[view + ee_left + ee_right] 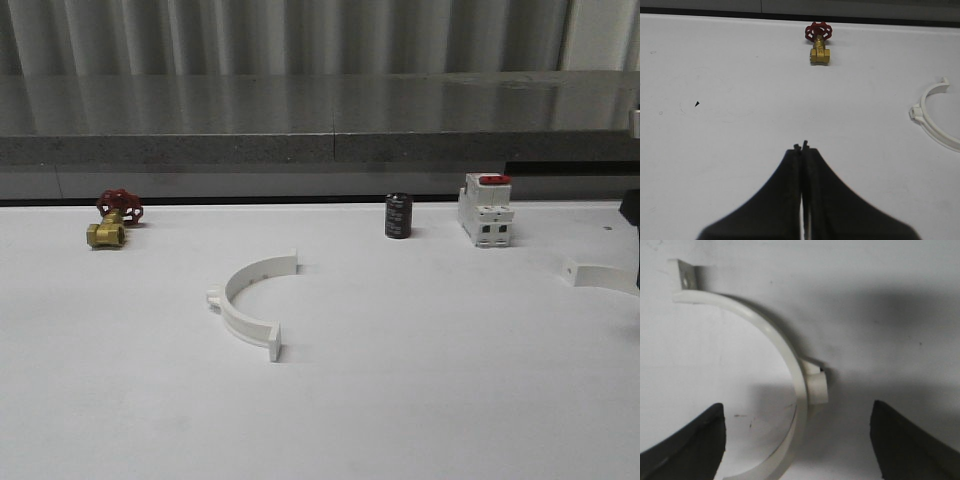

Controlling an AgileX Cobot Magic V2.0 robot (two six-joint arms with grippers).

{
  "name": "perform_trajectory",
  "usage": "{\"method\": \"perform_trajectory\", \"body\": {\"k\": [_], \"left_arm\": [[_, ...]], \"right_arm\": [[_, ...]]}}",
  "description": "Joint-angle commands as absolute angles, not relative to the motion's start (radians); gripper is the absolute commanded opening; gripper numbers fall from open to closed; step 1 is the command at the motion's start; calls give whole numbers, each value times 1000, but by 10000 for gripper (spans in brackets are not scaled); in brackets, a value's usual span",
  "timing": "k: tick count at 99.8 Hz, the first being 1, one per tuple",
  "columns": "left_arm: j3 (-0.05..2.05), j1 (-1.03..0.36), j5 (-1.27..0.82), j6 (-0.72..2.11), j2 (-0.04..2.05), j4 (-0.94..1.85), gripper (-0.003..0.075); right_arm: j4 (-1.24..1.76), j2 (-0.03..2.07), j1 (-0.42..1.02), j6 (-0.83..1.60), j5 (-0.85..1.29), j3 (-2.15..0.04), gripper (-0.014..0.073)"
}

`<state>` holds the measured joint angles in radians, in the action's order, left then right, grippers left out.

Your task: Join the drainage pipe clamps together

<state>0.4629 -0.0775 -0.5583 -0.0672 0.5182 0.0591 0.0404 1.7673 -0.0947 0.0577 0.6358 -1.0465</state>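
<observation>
One white drainage pipe clamp half (250, 300) lies on the white table (400, 400) left of the middle, its open side facing right. In the left wrist view the same clamp half (935, 127) lies off to one side. My left gripper (801, 146) hovers over bare table, shut with nothing in it. The second clamp half (600, 273) lies at the table's right edge. In the right wrist view this half (775, 335) curves between the black fingers (690, 445) of my open right gripper (797, 410), which straddles its band without touching it.
A brass valve with a red handwheel (113, 220) sits at the back left. A black cylinder (398, 216) and a white breaker with a red top (486, 208) stand at the back right. A grey ledge (320, 130) runs behind the table.
</observation>
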Motion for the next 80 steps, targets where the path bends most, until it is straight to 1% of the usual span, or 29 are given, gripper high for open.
{"method": "perform_trajectory", "body": {"k": [1,18,38,45,50,55,67,76,80], "left_arm": [[492,-75,-491,-70,520,70,-20],[492,-75,-491,-70,520,70,-20],[492,-75,-491,-70,520,70,-20],[492,-75,-491,-70,520,70,-20],[492,-75,-491,-70,520,70,-20],[492,-75,-491,-70,520,70,-20],[492,-75,-491,-70,520,70,-20],[492,-75,-491,-70,520,70,-20],[492,-75,-491,-70,520,70,-20]], "right_arm": [[27,1751,-103,61,593,-1080,591],[27,1781,-103,61,547,-1080,591],[25,1812,-103,62,541,-1081,591],[25,1811,-103,62,541,-1081,570],[25,1811,-103,62,541,-1082,519],[26,1811,-103,62,544,-1083,442],[27,1811,-103,62,569,-1091,199],[27,1811,-103,62,589,-1101,58],[27,1811,-103,62,596,-1103,18]]}}
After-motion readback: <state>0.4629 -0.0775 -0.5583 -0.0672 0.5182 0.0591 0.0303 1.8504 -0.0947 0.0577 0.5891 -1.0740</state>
